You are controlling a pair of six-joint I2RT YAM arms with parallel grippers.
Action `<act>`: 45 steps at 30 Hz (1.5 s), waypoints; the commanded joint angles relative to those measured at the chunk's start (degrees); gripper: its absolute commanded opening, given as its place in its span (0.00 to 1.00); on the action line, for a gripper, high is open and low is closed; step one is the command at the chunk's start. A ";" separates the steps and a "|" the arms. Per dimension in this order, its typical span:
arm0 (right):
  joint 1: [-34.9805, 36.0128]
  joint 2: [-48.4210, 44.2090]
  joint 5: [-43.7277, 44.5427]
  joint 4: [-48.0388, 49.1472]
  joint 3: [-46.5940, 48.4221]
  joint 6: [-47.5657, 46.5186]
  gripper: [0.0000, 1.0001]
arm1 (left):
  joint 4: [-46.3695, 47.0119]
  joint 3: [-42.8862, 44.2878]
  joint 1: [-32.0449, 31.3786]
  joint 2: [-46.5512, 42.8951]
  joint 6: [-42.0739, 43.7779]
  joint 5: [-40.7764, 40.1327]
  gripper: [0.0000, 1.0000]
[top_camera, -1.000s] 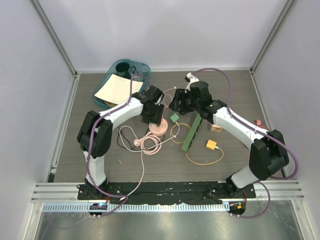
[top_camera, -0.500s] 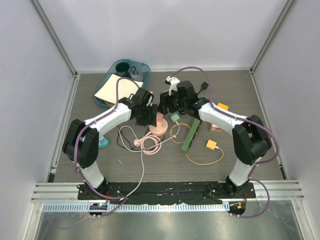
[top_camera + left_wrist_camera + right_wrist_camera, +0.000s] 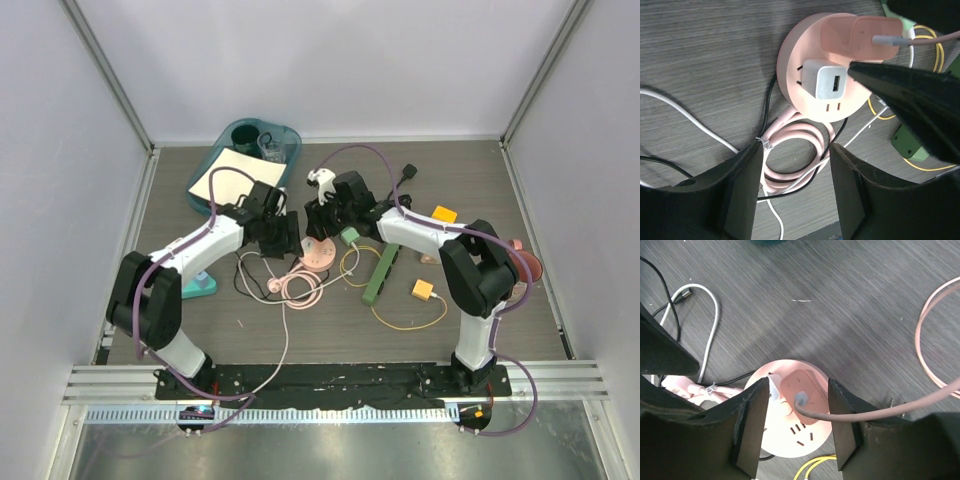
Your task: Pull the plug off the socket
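A round pink socket (image 3: 318,255) lies mid-table. It also shows in the left wrist view (image 3: 795,65) and the right wrist view (image 3: 790,440). A pink plug (image 3: 802,390) with a pink cord sits in its top, next to a white USB charger (image 3: 824,82). My right gripper (image 3: 799,384) is open. It hangs above the socket, jaws either side of the pink plug (image 3: 860,37), not touching it. My left gripper (image 3: 796,150) is open and empty. It sits over the coiled pink cable just left of the socket. In the top view the left gripper (image 3: 283,236) and right gripper (image 3: 323,214) are close together.
A teal tray (image 3: 285,137) with paper stands at the back left. A green bar (image 3: 383,270), a yellow cable (image 3: 405,322), a yellow block (image 3: 423,290), an orange block (image 3: 444,213) and a small green block (image 3: 349,236) lie right of the socket. White and black cables (image 3: 255,275) lie to its left.
My right gripper has swung left from beside the socket to above it. My left gripper has moved slightly left. Both stay open.
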 commanded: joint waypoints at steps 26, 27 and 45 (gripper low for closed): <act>-0.10 -1.51 -2.09 6.76 -5.40 -8.88 0.34 | 7.91 1.25 1.95 3.02 3.35 5.86 0.55; -0.10 -1.68 -1.74 7.20 -6.01 -8.53 0.24 | 7.91 1.52 1.95 3.20 3.79 6.04 0.55; -0.10 -9.68 3.18 14.76 -14.02 0.24 0.01 | 15.19 3.47 0.64 6.46 12.31 7.80 0.53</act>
